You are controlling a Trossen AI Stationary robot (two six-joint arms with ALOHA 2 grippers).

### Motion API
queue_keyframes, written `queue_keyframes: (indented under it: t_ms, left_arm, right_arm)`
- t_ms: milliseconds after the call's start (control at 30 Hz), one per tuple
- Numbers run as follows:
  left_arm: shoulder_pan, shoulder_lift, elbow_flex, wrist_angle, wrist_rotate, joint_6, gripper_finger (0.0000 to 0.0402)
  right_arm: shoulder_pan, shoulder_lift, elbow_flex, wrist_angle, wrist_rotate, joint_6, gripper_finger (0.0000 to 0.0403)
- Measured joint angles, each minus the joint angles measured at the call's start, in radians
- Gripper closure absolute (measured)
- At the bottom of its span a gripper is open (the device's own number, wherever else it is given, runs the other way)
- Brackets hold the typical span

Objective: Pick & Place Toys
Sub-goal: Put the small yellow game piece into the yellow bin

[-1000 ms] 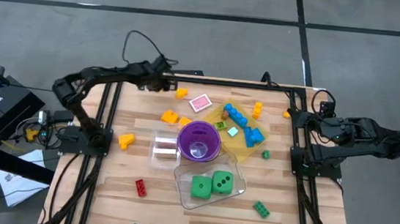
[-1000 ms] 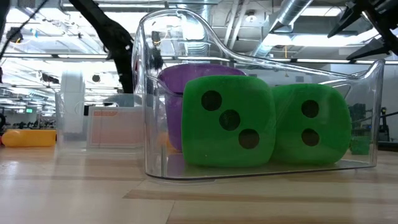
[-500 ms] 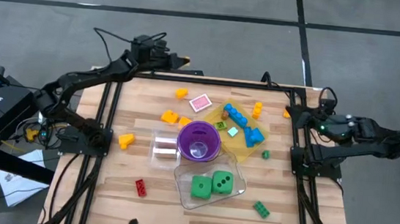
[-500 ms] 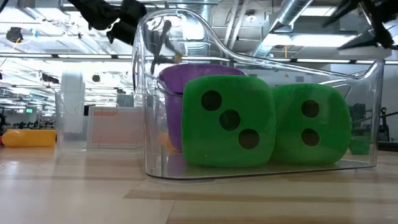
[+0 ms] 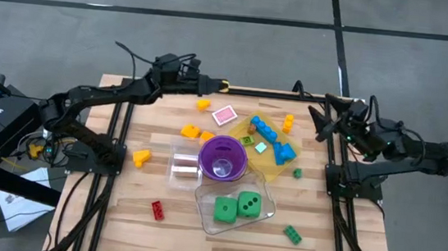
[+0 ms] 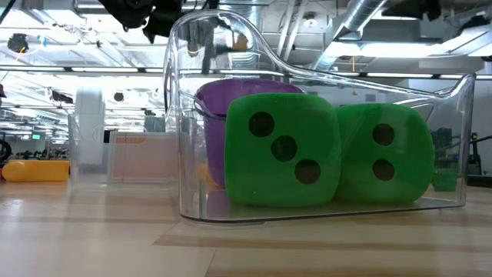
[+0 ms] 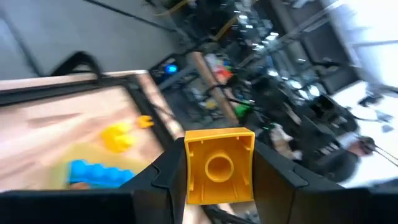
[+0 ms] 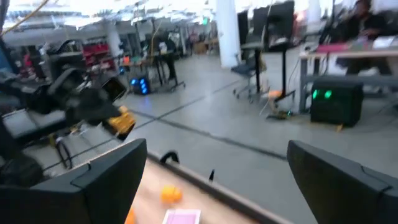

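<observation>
Up at the table's far edge, left claw clamps a yellow brick; right claw gapes wide.

The wooden table stands on a grey floor crossed by dark seam lines, one running just beyond the table's far edge. Beside the table's left side sit a dark case and loose papers on the floor. Beyond the table, the low view shows a large open hall with silver ceiling ducts and strips of bright overhead light. In the right wrist view, past the table's far edge, a white pillar, desks with chairs and a dark box with green lights stand on the polished floor.
</observation>
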Motion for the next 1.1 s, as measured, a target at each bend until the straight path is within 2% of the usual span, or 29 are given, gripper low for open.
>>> queue_keyframes:
  t_ms: [100, 267, 433, 633, 833, 1100]
  left_arm:
    - [-0.045, 0.000, 0.000, 0.087, 0.000, -0.029, 0.0268]
    - [-0.092, 0.000, 0.000, 0.148, 0.001, -0.075, 0.0254]
    - [-0.108, 0.001, 0.000, 0.149, -0.001, -0.100, 0.0270]
    - [-0.108, 0.001, 0.000, 0.170, -0.001, -0.105, 0.0261]
    - [-0.108, 0.001, 0.000, 0.170, -0.002, -0.105, 0.0260]
    - [-0.107, 0.001, 0.000, 0.169, -0.002, -0.105, 0.0260]
  right_arm:
    - [-0.031, 0.053, 0.000, 0.105, -0.005, -0.068, 0.0023]
    - [-0.119, 0.152, 0.061, 0.160, -0.110, -0.144, 0.0023]
    - [-0.231, 0.312, 0.165, 0.153, -0.304, -0.231, 0.0023]
    - [-0.344, 0.525, 0.307, 0.148, -0.524, -0.276, 0.0023]
    - [-0.383, 0.722, 0.480, 0.105, -0.682, -0.343, 0.0023]
    - [-0.383, 0.879, 0.685, -0.030, -0.774, -0.377, 0.0023]
